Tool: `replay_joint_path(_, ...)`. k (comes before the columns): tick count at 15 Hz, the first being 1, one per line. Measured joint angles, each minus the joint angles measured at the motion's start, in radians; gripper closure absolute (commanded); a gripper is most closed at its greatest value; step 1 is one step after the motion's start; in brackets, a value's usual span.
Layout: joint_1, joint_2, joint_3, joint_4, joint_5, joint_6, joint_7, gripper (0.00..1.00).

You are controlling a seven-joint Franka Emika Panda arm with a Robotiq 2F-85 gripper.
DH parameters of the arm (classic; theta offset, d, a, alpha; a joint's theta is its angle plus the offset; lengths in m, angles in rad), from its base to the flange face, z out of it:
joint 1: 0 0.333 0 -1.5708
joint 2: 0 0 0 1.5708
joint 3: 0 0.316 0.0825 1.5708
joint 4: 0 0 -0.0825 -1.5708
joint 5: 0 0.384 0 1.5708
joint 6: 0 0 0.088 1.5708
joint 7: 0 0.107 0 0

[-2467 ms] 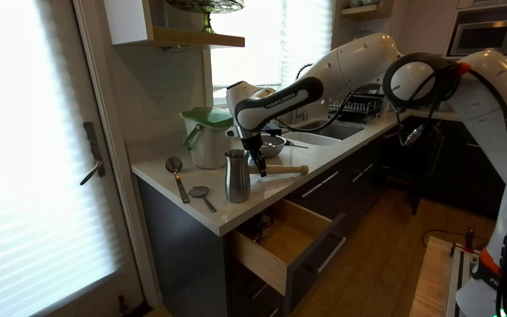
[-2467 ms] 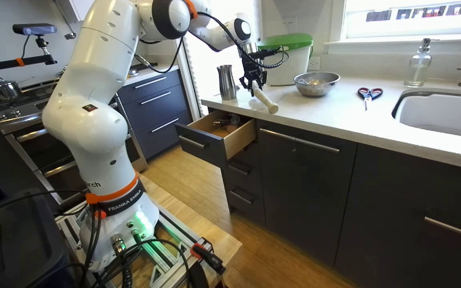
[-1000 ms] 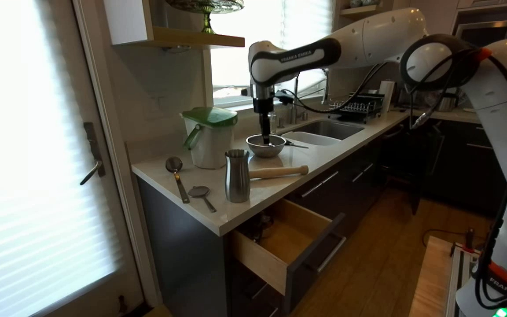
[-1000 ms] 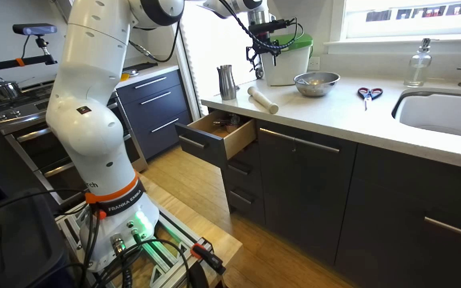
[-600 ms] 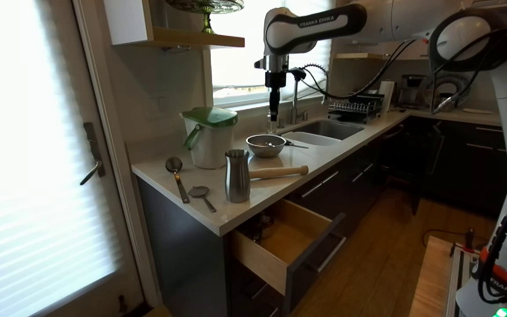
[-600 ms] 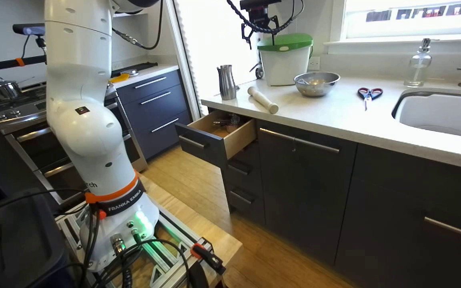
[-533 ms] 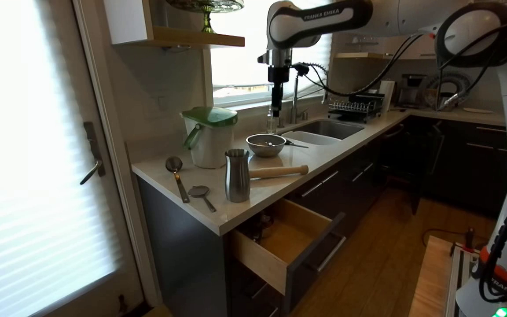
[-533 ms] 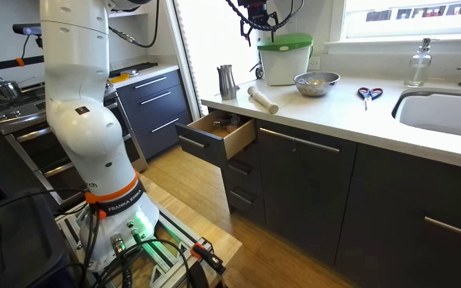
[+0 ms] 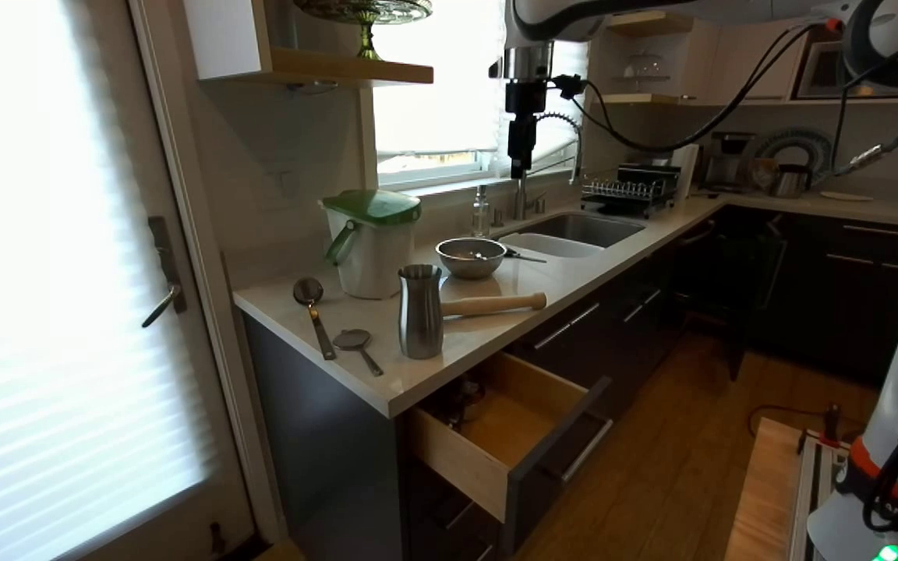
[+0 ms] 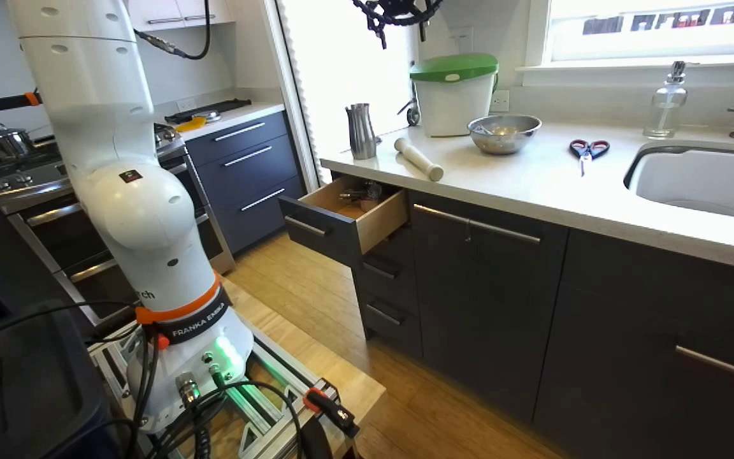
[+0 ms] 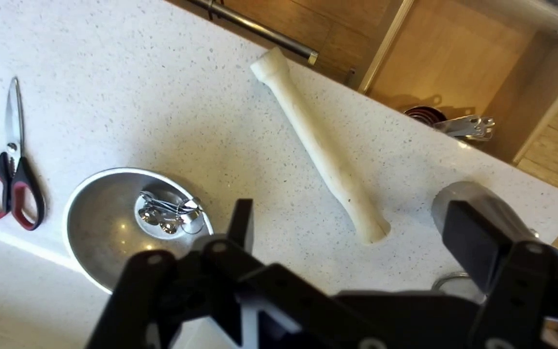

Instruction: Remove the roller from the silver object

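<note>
The roller [image 11: 322, 150], a pale wooden pin, lies flat on the white counter; both exterior views show it too [image 10: 419, 159]. The silver object [image 9: 421, 315] stands upright near the counter's corner. Roller and silver object [image 10: 361, 134] are apart, with a strip of bare counter between them. High above the counter hangs my gripper [image 9: 521, 167], pointing down. In the wrist view my gripper [image 11: 355, 218] is open, jaws wide apart, holding nothing; the roller's end shows far below, between the fingers. One finger partly covers the silver object [image 11: 475, 194] there.
A metal bowl [image 10: 504, 143] with measuring spoons sits by the green-lidded bin [image 10: 456, 102]. Scissors [image 11: 13, 165] lie near the sink [image 10: 705, 185]. A ladle [image 9: 312, 308] and a small strainer [image 9: 354, 340] lie near the counter's end. Below, a drawer [image 9: 523, 405] is pulled out.
My gripper has risen from beside the roller to well above the counter, shifting toward the sink side. Roller, silver object and drawer have stayed where they were.
</note>
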Motion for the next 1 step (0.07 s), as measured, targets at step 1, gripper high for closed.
replay_joint_path(1,0.000,-0.009,0.000,-0.010,0.001,0.000,0.000,0.00)
